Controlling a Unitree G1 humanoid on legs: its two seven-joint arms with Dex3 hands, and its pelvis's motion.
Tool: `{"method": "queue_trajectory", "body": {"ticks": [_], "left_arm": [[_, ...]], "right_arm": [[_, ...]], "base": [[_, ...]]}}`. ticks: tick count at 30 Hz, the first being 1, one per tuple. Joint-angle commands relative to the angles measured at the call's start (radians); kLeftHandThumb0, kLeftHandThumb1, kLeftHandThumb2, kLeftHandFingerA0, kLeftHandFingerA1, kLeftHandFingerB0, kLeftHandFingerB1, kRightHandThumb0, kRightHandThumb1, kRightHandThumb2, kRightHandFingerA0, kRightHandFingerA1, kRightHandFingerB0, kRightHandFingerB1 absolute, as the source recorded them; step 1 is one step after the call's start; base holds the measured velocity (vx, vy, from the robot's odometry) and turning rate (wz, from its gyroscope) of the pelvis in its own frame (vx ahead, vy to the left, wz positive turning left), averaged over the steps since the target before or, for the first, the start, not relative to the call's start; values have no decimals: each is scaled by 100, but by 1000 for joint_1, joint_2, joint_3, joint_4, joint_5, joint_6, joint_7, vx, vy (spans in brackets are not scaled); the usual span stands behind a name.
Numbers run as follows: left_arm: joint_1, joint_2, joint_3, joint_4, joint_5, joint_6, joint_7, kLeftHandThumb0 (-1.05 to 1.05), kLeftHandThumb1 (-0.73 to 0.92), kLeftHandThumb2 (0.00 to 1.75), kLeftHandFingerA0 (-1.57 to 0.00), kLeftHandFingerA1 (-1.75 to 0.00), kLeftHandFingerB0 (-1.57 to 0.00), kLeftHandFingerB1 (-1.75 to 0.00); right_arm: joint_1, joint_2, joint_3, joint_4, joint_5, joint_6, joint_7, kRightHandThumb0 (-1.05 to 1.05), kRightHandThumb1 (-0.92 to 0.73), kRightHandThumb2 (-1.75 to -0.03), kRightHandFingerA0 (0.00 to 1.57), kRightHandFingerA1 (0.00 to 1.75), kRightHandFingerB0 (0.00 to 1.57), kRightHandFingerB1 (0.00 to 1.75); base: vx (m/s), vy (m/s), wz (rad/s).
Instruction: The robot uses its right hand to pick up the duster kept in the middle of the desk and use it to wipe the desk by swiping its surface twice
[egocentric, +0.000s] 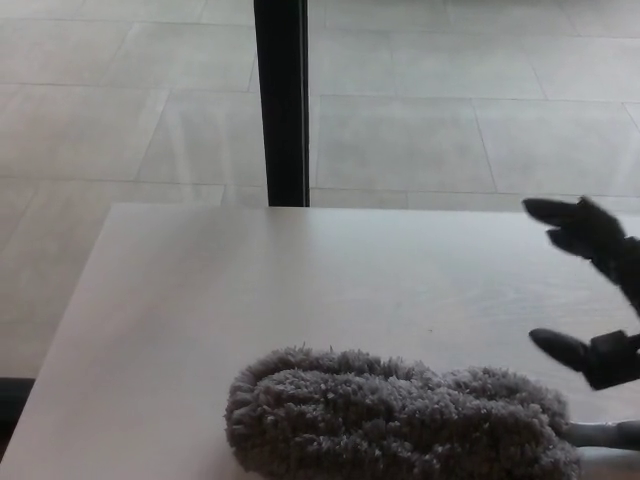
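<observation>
We saw the duster (400, 420) lying at the desk's (200, 300) near edge, its fluffy grey head sideways and its thin handle (605, 433) running off to the right. Our right hand (595, 290) hovered above that handle, fingers spread, holding nothing. The head looked soft and light, so we judged the stiff handle the better grip, though little of it showed.

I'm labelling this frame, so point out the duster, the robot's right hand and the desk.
duster (400, 420), head view, on the middle of its fluffy grey head.
right hand (600, 295), head view, between its spread fingers and thumb.
desk (300, 270), head view, on bare pale top.
</observation>
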Motion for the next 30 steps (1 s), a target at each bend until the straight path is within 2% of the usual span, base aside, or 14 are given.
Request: {"method": "queue_trajectory", "body": {"ticks": [1, 2, 8, 11, 19, 20, 22, 23, 24, 25, 27, 28, 29, 30], "left_arm": [[-1, 39, -8, 7, -8, 11, -8, -53, 75, 63, -46, -62, -43, -46], [2, 38, -28, 7, 14, -4, 16, -55, 76, 62, -52, -58, -47, -44], [-2, 43, -7, 15, -18, 16, 7, -53, 73, 61, -50, -58, -44, -45], [4, 46, -15, 12, -14, 0, -16, -54, 74, 62, -46, -59, -40, -45], [-3, 48, -32, 9, -1, 5, -10, -53, 75, 63, -46, -61, -42, -46], [-4, 48, -31, 10, -3, 6, -11, -53, 74, 62, -47, -60, -41, -45], [-2, 46, -23, 12, -17, 6, -17, -53, 74, 62, -47, -59, -39, -44], [-2, 47, -24, 12, -17, 6, -20, -53, 74, 62, -46, -58, -40, -44], [-1, 47, -26, 13, -15, 5, -22, -53, 74, 62, -46, -58, -40, -44], [-4, 46, -22, 15, -18, 11, -11, -53, 73, 61, -50, -58, -43, -44], [-9, 44, 5, 18, -43, 28, -15, -50, 71, 61, -48, -59, -44, -46], [-5, 47, -21, 16, -14, 9, -14, -51, 73, 62, -46, -60, -42, -46], [-3, 48, -23, 13, -14, 9, -18, -52, 73, 62, -45, -60, -41, -46], [-2, 48, -25, 12, -15, 8, -20, -52, 73, 62, -45, -60, -41, -46]], "right_arm": [[36, -16, 151, 15, -197, -22, 61, -39, -37, -100, 1, 51, 0, 49], [35, -23, 160, 16, -195, -17, 66, -39, -38, -100, 1, 51, 0, 49], [44, -38, 178, 37, -206, -35, 69, -38, -41, -102, 1, 52, 0, 49], [42, -41, 180, 72, -225, -82, 58, -38, -41, -102, 1, 52, 0, 49], [55, -45, 215, 136, -355, -145, -17, -36, -47, -103, 2, 52, 0, 49], [53, -39, 214, 148, -358, -154, -30, -61, -68, -62, 16, 46, 17, 29], [55, -22, 208, 190, -376, -185, -75, -55, -68, -62, 19, 47, 18, 29], [57, -14, 205, 203, -382, -194, -95, -55, -52, -84, 20, 56, 16, 43], [60, -2, 200, 214, -382, -201, -113, -55, -52, -84, 20, 56, 16, 43], [59, 4, 199, 226, -390, -207, -124, -48, -69, -61, 24, 52, 22, 30], [59, 21, 188, 260, -379, -246, -144, -43, -67, -61, 27, 53, 26, 30], [70, 67, 171, 311, -345, -304, -195, -40, -50, -83, 44, 71, 29, 49], [73, 72, 169, 315, -352, -307, -205, -34, -66, -59, 49, 77, 38, 36], [72, 77, 166, 321, -358, -314, -210, -34, -66, -59, 49, 77, 38, 36]], "base": [[0, 0, 0], [0, 0, 0], [0, 0, 0], [0, 0, 0], [0, 0, 0], [0, 0, 0], [0, 0, 0], [0, 0, 0], [0, 0, 0], [0, 0, 0], [0, 0, 0], [0, 0, 0], [0, 0, 0], [0, 0, 0]]}}
